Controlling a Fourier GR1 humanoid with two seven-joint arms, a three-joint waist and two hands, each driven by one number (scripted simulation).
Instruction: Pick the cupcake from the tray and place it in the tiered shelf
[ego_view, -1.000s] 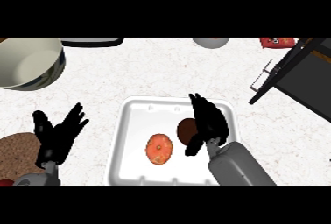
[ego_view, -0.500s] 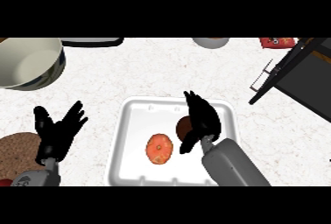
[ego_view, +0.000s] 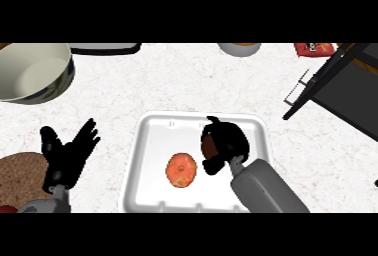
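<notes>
**Right hand closes over the cupcake**

Half a second back my right hand (ego_view: 225, 142) stood with fingers straight above the tray (ego_view: 151, 165); now they have curled down round the cupcake (ego_view: 208, 146), a brown sliver showing at its left edge. I judge the grasp is on, so lifting comes next. The cupcake sits in the tray's far right part, beside a flat orange pastry (ego_view: 181, 170). The tray is smooth, white, round-cornered. My left hand (ego_view: 68, 155) rests left of it, fingers spread. The dark-framed shelf (ego_view: 339, 85) stands far right on the speckled counter (ego_view: 184, 80).
</notes>
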